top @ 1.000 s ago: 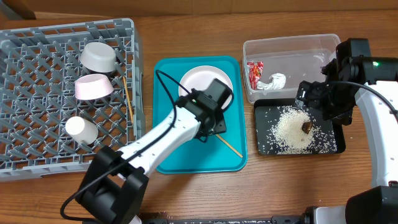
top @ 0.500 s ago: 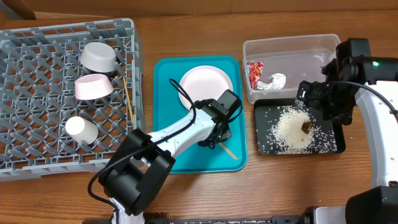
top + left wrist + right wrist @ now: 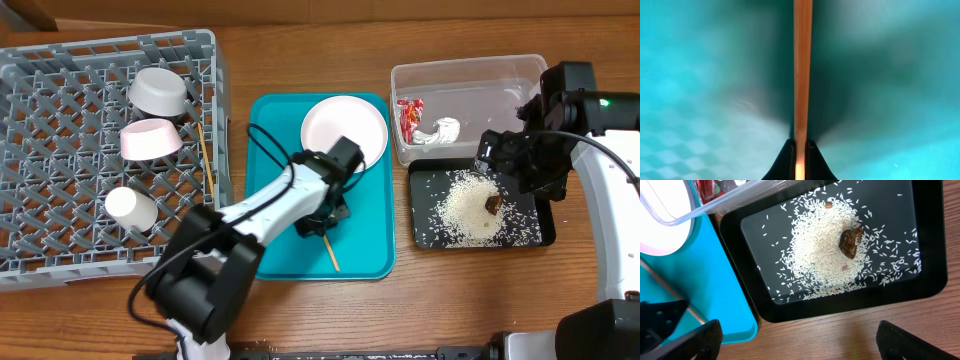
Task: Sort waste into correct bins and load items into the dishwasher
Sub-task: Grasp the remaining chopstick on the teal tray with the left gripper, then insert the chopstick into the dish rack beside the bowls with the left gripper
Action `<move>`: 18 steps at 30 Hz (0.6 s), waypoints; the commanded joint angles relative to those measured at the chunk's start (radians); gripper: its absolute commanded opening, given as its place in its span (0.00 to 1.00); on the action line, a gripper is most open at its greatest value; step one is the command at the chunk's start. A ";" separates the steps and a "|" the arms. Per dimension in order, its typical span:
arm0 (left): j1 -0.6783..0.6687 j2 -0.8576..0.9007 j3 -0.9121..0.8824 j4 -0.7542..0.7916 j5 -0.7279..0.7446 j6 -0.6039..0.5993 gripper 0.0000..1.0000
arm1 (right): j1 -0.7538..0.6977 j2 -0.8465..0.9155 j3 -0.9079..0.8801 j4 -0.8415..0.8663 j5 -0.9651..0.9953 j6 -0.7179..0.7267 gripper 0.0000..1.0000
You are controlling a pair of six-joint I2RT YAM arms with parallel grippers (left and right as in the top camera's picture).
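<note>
My left gripper [image 3: 322, 222] is shut on a thin wooden chopstick [image 3: 331, 255] low over the teal tray [image 3: 270, 150]. In the left wrist view the chopstick [image 3: 802, 75] runs straight out from between the pinched jaws of the gripper [image 3: 800, 147]. A white plate [image 3: 344, 132] lies at the tray's far end. My right gripper [image 3: 520, 160] hangs open above the black tray [image 3: 430, 235], which holds rice [image 3: 820, 255] and a brown scrap [image 3: 851, 241]. The clear tub [image 3: 480, 85] contains a red wrapper [image 3: 410, 118] and a white tissue [image 3: 442, 130].
The grey dish rack [image 3: 60, 130] on the left carries a white bowl [image 3: 160, 92], a pink bowl [image 3: 150, 140], a white cup [image 3: 130, 207] and another chopstick [image 3: 205, 155] along its right side. Bare wood lies in front of the trays.
The left gripper closed on the chopstick and shifted left; the stick swung from pointing lower right to nearly straight toward the front. The plate slid slightly right. The right arm stayed still.
</note>
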 commanded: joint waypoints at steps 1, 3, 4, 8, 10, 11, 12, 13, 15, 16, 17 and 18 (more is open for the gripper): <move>0.056 -0.164 -0.007 -0.026 -0.074 0.059 0.04 | -0.003 -0.016 0.023 0.005 0.005 0.003 1.00; 0.085 -0.227 0.004 -0.037 -0.091 0.131 0.04 | -0.003 -0.016 0.023 0.005 0.005 0.003 1.00; 0.101 -0.255 0.013 -0.049 -0.101 0.160 0.04 | -0.003 -0.016 0.023 0.005 0.005 0.003 1.00; 0.218 -0.376 0.053 -0.113 -0.125 0.272 0.04 | -0.003 -0.016 0.023 0.004 0.005 0.004 1.00; 0.317 -0.423 0.055 -0.113 -0.141 0.365 0.04 | -0.003 -0.016 0.023 0.003 0.005 0.004 1.00; 0.356 -0.429 0.055 -0.108 -0.146 0.401 0.04 | -0.003 -0.016 0.023 0.003 0.005 0.004 1.00; 0.387 -0.429 0.055 -0.105 -0.150 0.429 0.04 | -0.003 -0.016 0.023 0.001 0.005 0.004 1.00; 0.424 -0.428 0.055 -0.100 -0.150 0.460 0.04 | -0.003 -0.016 0.023 0.001 0.005 0.004 1.00; 0.484 -0.418 0.055 -0.092 -0.152 0.506 0.04 | -0.003 -0.016 0.023 0.001 0.005 0.004 1.00; 0.507 -0.413 0.055 -0.084 -0.152 0.525 0.04 | -0.003 -0.016 0.023 0.000 0.005 0.004 1.00; 0.528 -0.407 0.055 -0.076 -0.152 0.544 0.04 | -0.003 -0.016 0.023 0.001 0.005 0.004 1.00; 0.550 -0.399 0.055 -0.065 -0.152 0.565 0.04 | -0.003 -0.016 0.023 0.000 0.005 0.004 1.00</move>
